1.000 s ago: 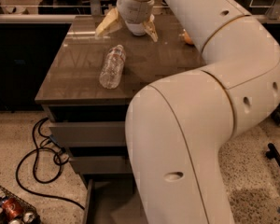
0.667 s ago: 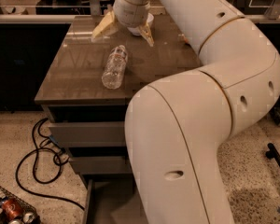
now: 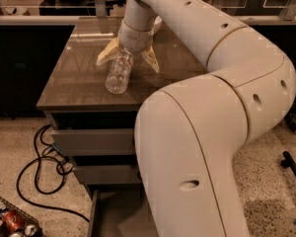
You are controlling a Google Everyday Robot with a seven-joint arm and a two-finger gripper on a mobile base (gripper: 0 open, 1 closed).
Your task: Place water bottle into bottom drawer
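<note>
Pincer [image 3: 128,65]: over the worktop [image 3: 74,83], its two fingers spread wide apart, straddling the far end of the water bottle [image 3: 117,76].
Water bottle: lying on its side on the worktop, near the front edge.
Bottom drawer [image 3: 114,212]: pulled out below, floor bare.
Black cable [image 3: 37,169]: on the floor, left.

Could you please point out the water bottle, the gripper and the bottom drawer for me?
water bottle [image 3: 117,79], camera view: on its clear crinkled body.
gripper [image 3: 128,66], camera view: midway between its open fingertips, which stand either side of the bottle's far end.
bottom drawer [image 3: 113,214], camera view: on its bare floor.
</note>
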